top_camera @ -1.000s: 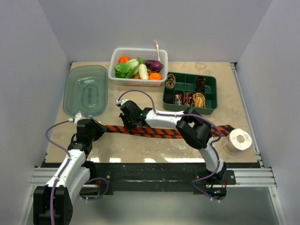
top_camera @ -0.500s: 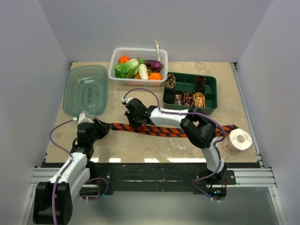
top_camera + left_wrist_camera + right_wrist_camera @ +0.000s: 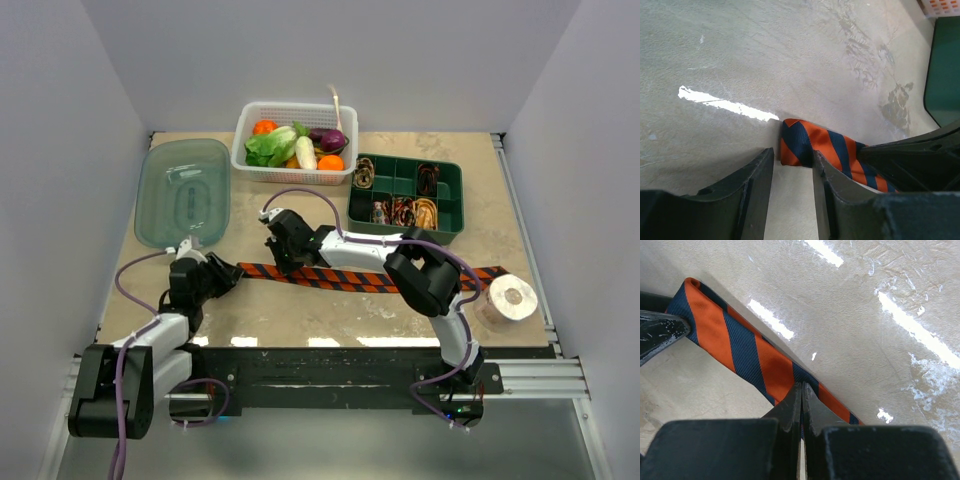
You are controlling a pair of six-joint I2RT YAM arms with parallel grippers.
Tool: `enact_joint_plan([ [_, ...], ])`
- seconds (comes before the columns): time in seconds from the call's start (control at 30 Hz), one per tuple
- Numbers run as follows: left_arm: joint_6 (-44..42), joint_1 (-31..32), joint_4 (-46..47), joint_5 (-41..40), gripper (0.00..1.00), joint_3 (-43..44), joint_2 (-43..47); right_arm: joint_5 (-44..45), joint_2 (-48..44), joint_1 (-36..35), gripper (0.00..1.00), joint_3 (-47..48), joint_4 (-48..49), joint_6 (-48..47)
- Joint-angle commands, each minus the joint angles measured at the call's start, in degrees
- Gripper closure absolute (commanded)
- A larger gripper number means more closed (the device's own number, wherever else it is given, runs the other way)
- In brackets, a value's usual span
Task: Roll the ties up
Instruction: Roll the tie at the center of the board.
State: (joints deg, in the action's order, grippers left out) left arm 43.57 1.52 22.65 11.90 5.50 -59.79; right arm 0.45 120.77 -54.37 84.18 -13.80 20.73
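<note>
Tie: a long orange and dark striped tie (image 3: 360, 279) lies flat on the bench (image 3: 300, 320). In the top view it runs from left of the middle to the right side, a bit below the middle.
Tie's left end: it points at the left claw (image 3: 228, 276). In the left wrist view it sits low in the middle of the frame, right at the fingertips.
Tie's right end: just beside the tape (image 3: 507, 298), at the right of the top view.
Left claw: low on the left of the top view. It is partly open, and bare bench shows between its two fingers. The tie's end lies at its mouth and touches the tip of the finger (image 3: 832, 185) on the right of the left wrist frame. It has not got hold of the tie.
Right claw: the right claw (image 3: 285, 262) is closed tight. Its tips press down on the tie near the left end. I cannot tell if any cloth is pinched between them.
Both claws: near each other, but apart.
Coils: rolled ties (image 3: 425, 213) sit in the boxes of a green tray (image 3: 410, 158), right of the middle and higher up.
Basket: a white basket (image 3: 296, 104) with play food, top middle.
Tub: a clear blue-green tub (image 3: 183, 192), upper left.
</note>
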Motion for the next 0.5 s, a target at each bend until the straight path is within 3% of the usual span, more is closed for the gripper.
enact_joint_plan([
  [0.0,-2.26,-0.38,4.41,0.41,0.62,1.27,-0.50,0.87,0.43,0.14,1.00,-1.21,-6.85,-1.22],
  [0.07,-2.26,-0.38,4.59,-0.39,0.70,1.18,-0.59,0.69,0.34,0.14,1.00,-1.13,-6.85,-1.39],
  [0.2,-2.61,-0.38,5.99,-0.56,0.75,1.01,-1.38,0.43,-0.18,0.14,1.00,-1.30,-6.85,-1.66],
  [0.33,-2.97,-0.38,6.96,0.40,0.92,1.18,-2.79,0.34,-1.15,0.14,1.00,-0.86,-7.11,-1.75],
  [0.47,-3.32,-0.29,7.23,0.93,1.00,1.09,-2.53,1.48,-3.43,0.14,1.00,0.10,-7.38,-2.01],
])
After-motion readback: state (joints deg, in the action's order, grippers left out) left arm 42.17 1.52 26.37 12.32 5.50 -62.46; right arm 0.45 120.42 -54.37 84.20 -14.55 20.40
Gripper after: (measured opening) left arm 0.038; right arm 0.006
